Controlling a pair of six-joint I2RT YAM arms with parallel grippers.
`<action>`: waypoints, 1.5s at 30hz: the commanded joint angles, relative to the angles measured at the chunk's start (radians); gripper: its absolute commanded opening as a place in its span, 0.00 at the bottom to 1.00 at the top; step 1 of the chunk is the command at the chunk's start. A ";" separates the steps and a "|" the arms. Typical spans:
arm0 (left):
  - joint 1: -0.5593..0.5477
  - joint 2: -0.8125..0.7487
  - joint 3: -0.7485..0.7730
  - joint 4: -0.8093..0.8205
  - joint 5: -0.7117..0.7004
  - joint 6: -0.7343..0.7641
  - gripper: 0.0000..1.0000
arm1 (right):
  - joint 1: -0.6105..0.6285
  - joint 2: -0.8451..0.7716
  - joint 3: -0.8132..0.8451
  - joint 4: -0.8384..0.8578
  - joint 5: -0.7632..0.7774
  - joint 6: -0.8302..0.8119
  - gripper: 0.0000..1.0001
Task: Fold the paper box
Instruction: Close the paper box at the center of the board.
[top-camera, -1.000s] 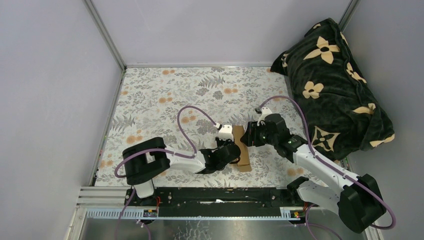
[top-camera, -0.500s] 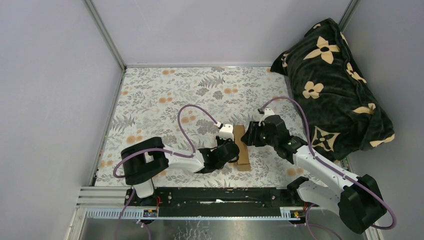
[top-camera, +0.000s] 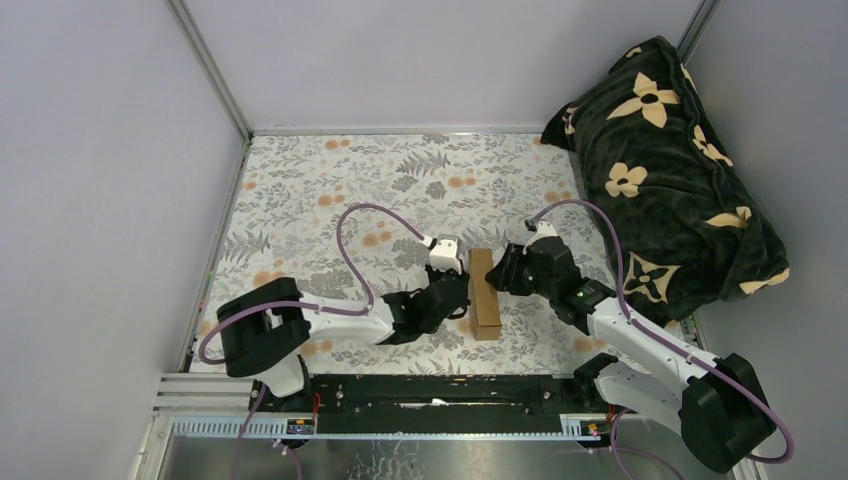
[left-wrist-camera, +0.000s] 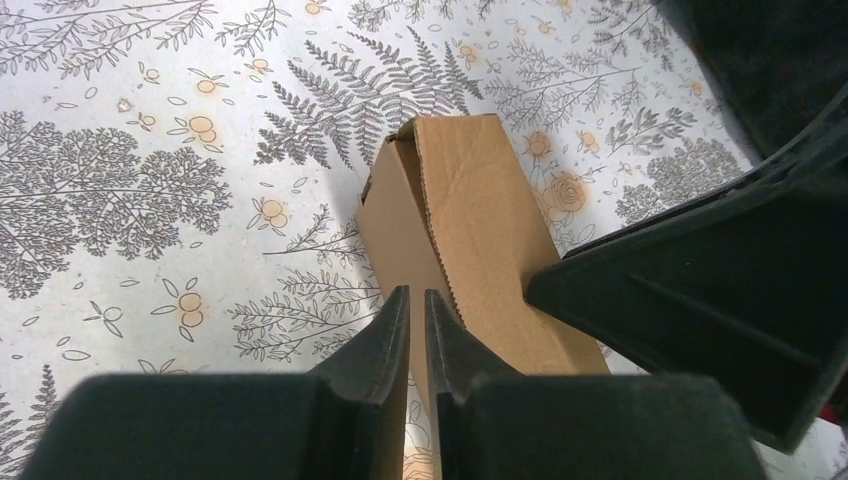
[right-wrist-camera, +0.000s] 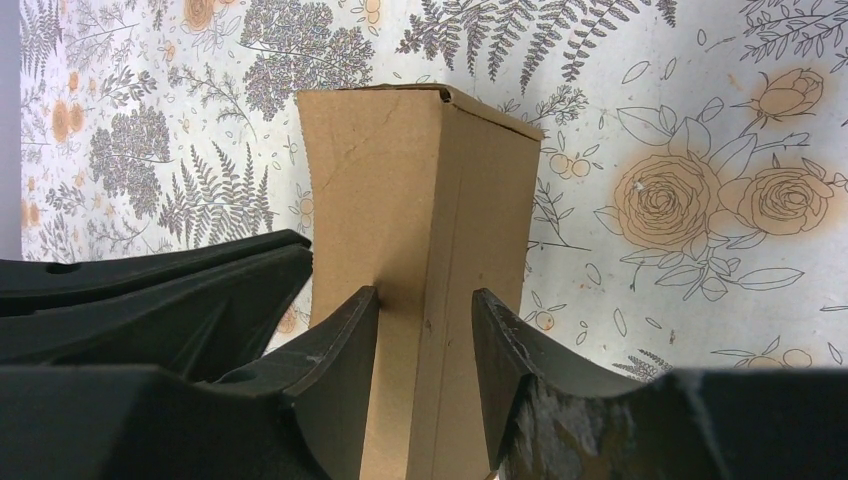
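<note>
**Top external: both grippers working at one box**

Top external is showing the box lying lengthwise on the floral cloth, near the front edge and between the two arms. It is already looking like a long brown tube rather than a flat sheet; a toothed flap edge is running along its upper face, so the closing seems unfinished.

The left gripper is moving beside the box's left side. Its jaws are standing almost closed with only a slit between them, and the box and cloth are showing through that slit. It is moving free, not pinning the wall.

The right gripper is working at the far end with its jaws roughly half apart. Its fingers are sitting either side of the long corner crease; whether they are pressing the cardboard I cannot tell. Placed opposite each other like this, one arm is moving free while the other is likely squaring the crease.
</note>
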 joint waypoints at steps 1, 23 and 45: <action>0.034 -0.066 -0.032 0.109 0.010 0.028 0.16 | 0.013 0.034 -0.044 -0.156 0.061 -0.030 0.46; 0.279 0.043 0.154 0.287 0.585 0.170 0.10 | 0.012 0.070 -0.022 -0.140 0.044 -0.060 0.46; 0.335 0.212 0.075 0.476 0.664 0.048 0.09 | 0.012 0.068 -0.044 -0.126 0.031 -0.070 0.45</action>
